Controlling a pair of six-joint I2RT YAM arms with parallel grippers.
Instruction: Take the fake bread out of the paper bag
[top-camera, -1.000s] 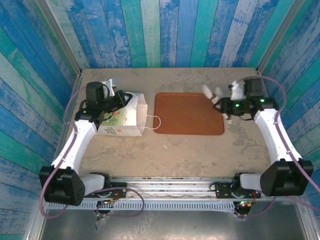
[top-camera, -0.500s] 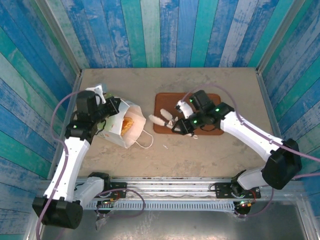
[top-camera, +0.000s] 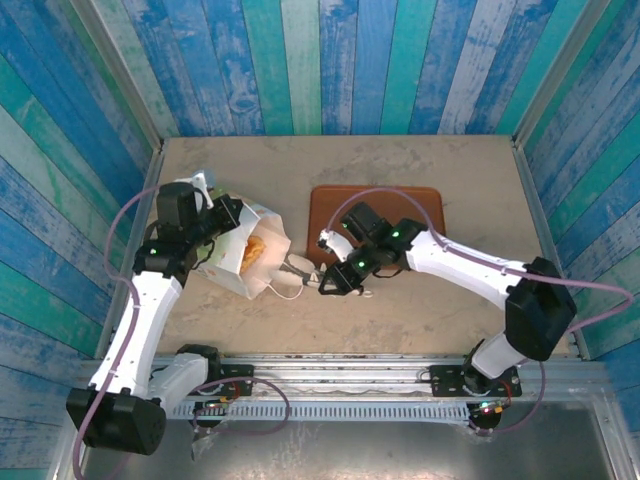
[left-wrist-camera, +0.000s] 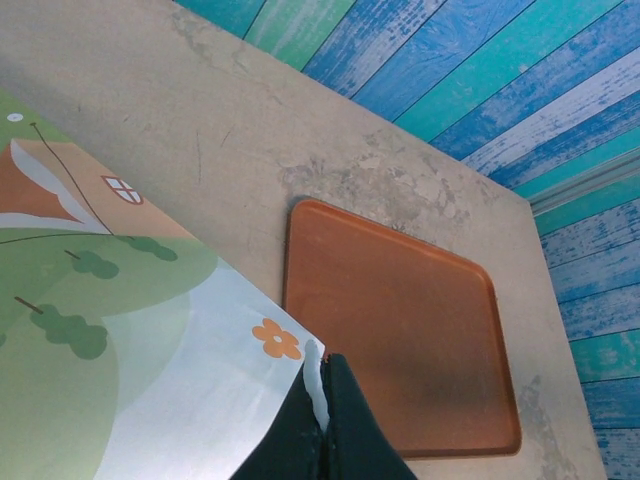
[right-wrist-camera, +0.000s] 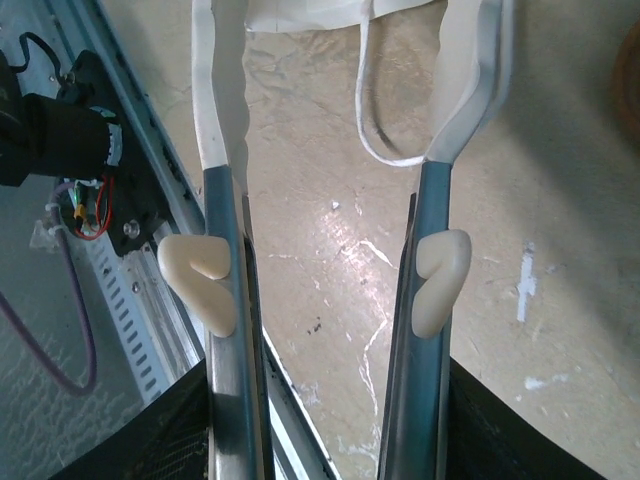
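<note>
Since the fake bread (top-camera: 253, 250) looks like a small moulded toy, I judge it light, stiff and rather slick, best pinched across its narrow middle. It lies inside the paper bag (top-camera: 228, 272), which is thin and easily crumpled. My left gripper (left-wrist-camera: 322, 385) is clamped on the bag's rim. My right gripper (top-camera: 328, 285) holds a pair of open tongs at the bag's mouth, low over the desk (top-camera: 400, 310).
</note>
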